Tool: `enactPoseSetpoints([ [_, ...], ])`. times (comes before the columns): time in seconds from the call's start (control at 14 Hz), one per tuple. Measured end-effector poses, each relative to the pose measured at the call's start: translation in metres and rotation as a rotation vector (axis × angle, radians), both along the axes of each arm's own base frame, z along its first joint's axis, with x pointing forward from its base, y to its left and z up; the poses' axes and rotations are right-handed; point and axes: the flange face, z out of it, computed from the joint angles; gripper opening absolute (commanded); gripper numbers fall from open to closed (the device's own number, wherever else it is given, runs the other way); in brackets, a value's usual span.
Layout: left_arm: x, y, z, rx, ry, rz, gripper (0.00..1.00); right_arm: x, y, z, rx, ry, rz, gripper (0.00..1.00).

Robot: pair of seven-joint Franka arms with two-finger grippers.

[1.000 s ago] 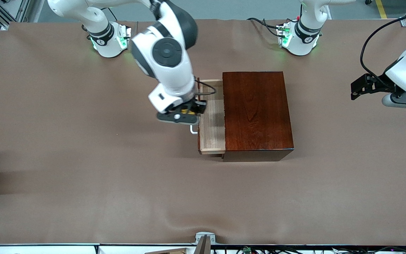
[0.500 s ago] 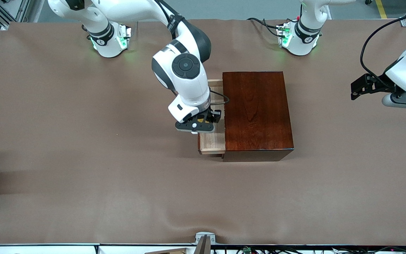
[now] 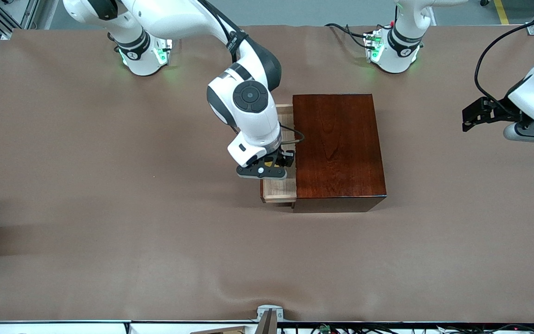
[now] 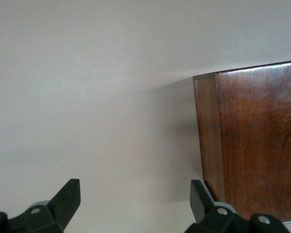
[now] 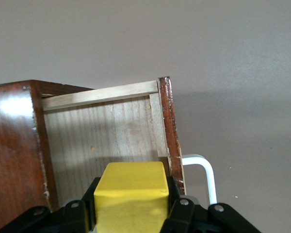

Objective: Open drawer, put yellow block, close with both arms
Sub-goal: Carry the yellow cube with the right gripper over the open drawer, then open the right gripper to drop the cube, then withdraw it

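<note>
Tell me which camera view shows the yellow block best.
The right wrist view: the yellow block fills the foreground, clamped in the right tool over the open drawer. The front view shows only a yellow sliver under that tool. The left wrist view shows none of it.

Brown cloth [image 3: 109, 208] covers the table (wrinkled along the edge nearest the camera).

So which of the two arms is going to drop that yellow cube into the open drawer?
The right one, most likely. The right gripper is shut on the yellow block and hangs over the open drawer. The left gripper waits open and empty off toward its own end of the table, beside the box.
</note>
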Motion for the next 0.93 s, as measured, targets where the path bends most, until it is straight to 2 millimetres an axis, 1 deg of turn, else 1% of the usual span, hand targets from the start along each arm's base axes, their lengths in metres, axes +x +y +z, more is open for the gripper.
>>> enactPoseSetpoints([
  [0.07, 0.000, 0.000, 0.000, 0.000, 0.000, 0.001, 1.00, 0.000, 0.000, -0.001, 0.001, -0.001, 0.000, 0.00],
  [0.14, 0.000, 0.000, 0.000, 0.000, 0.000, 0.001, 1.00, 0.000, 0.001, -0.001, 0.002, -0.002, 0.000, 0.03],
  [0.21, 0.000, 0.000, 0.000, 0.000, 0.000, 0.001, 1.00, 0.000, 0.002, -0.002, 0.004, -0.003, 0.000, 0.11],
  [0.29, 0.000, 0.000, 0.000, 0.000, 0.000, 0.001, 1.00, 0.000, 0.002, -0.006, 0.004, 0.000, 0.000, 0.15],
  [0.36, 0.000, 0.000, 0.000, 0.000, 0.000, 0.001, 1.00, 0.000, 0.003, -0.011, 0.004, 0.006, -0.001, 0.15],
  [0.43, 0.000, 0.000, 0.000, 0.000, 0.000, 0.001, 1.00, 0.000, 0.004, -0.016, 0.006, 0.012, -0.003, 0.18],
  [0.5, 0.000, 0.000, 0.000, 0.000, 0.000, 0.001, 1.00, 0.000, 0.005, -0.020, 0.007, 0.017, -0.004, 0.24],
  [0.57, 0.000, 0.000, 0.000, 0.000, 0.000, 0.001, 1.00, -0.001, 0.006, -0.022, 0.006, 0.020, -0.003, 0.37],
  [0.64, 0.000, 0.000, 0.000, 0.000, 0.000, 0.001, 1.00, -0.001, 0.006, -0.022, 0.007, 0.021, -0.003, 0.66],
  [0.71, 0.000, 0.000, 0.000, 0.000, 0.000, 0.001, 1.00, -0.002, 0.007, -0.022, 0.013, 0.024, -0.005, 0.98],
  [0.79, 0.000, 0.000, 0.000, 0.000, 0.000, 0.001, 1.00, -0.002, 0.008, -0.020, 0.022, 0.029, -0.008, 1.00],
  [0.93, 0.000, 0.000, 0.000, 0.000, 0.000, 0.001, 1.00, -0.002, 0.009, -0.017, 0.034, 0.031, -0.012, 1.00],
])
